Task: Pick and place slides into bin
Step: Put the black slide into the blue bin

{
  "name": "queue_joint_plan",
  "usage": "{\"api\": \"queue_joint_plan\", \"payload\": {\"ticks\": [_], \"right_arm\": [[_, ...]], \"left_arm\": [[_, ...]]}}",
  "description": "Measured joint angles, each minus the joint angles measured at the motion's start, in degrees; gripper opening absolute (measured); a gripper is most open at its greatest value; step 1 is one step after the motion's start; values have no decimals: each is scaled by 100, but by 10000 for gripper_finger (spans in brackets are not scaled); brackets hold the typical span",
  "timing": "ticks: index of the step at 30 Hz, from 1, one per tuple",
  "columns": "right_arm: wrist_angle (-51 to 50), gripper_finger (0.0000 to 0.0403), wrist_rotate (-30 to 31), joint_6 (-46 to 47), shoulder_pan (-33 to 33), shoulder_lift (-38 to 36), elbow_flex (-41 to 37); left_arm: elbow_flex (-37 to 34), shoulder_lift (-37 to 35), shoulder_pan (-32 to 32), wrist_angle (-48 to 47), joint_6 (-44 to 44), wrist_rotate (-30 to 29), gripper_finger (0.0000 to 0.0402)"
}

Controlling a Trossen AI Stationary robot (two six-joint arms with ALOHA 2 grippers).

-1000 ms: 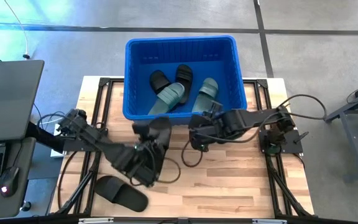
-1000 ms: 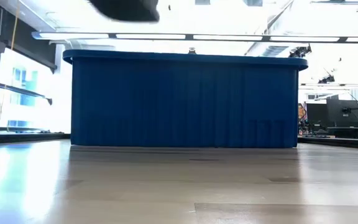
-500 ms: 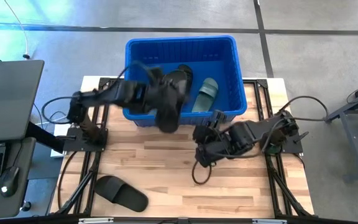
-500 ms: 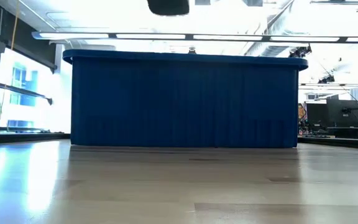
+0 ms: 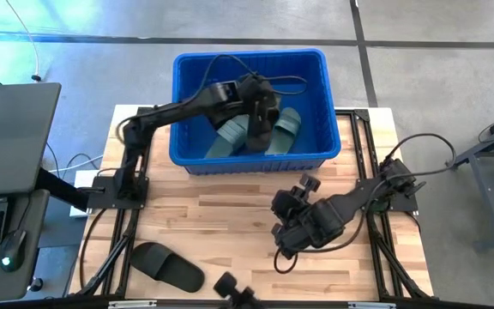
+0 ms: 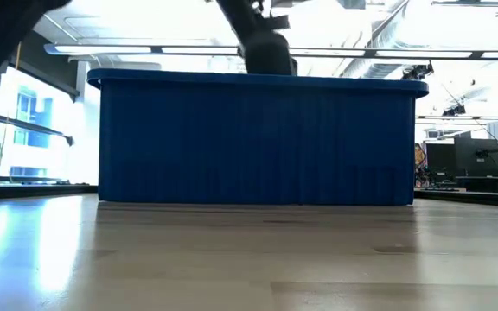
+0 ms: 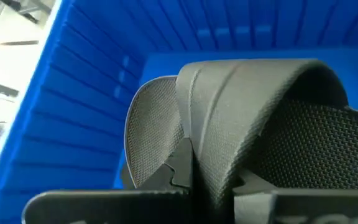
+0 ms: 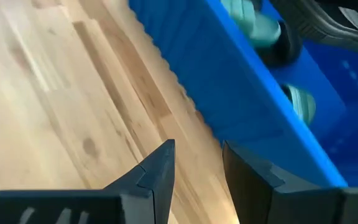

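Note:
The blue bin [image 5: 187, 69] stands at the table's far edge. Two green slides [image 5: 228, 140] [image 5: 287, 127] lie on its floor. My left gripper [image 5: 256, 107] reaches over the bin's left wall and is shut on a black slide [image 5: 261, 133] above the green ones; this slide fills the left wrist view [image 7: 272, 99]. Another black slide [image 5: 168, 264] lies flat on the wood at the near left. My right gripper [image 5: 283, 227] hovers open over the table's middle, in front of the bin wall [image 8: 241, 81], with nothing between its fingers. My left gripper pinches the black slide's strap [image 7: 207, 155] between its two fingers [image 7: 179, 171], at the strap's edge. The fingers come slanting down from the near left. The slide is lifted clear and hangs inside the bin's outline, above the green slides.
A dark desk with a keyboard and mouse [image 5: 7, 146] stands beyond the table's left edge. A small black arm part shows at the near edge. Cables loop from both arm bases. Bare wood [image 5: 221, 223] lies between the bin and the near edge.
My left gripper has swung with the black slide from above the table's middle toward the far edge, over the bin's near wall, and now holds it above the bin's inside. My right gripper has drawn back toward the near edge and sunk a little.

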Motion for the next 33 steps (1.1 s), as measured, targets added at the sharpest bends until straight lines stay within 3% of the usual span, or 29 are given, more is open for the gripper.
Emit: {"api": "queue_joint_plan", "payload": {"ticks": [7, 10, 16, 24, 33], "right_arm": [[7, 124, -142, 934, 110, 0, -737], [88, 124, -215, 1161, 167, -1, -902], [563, 124, -752, 859, 312, 0, -1248], [876, 124, -979, 871, 475, 2, -1707], [1058, 124, -1168, 874, 558, 0, -1825]], "left_arm": [[-1, 733, 185, 153, 479, 186, 6], [3, 892, 225, 197, 656, 519, 18], [-4, 997, 271, 282, 820, 543, 73], [0, 984, 261, 361, 940, 1101, 153], [7, 948, 261, 368, 875, 1026, 225]]}}
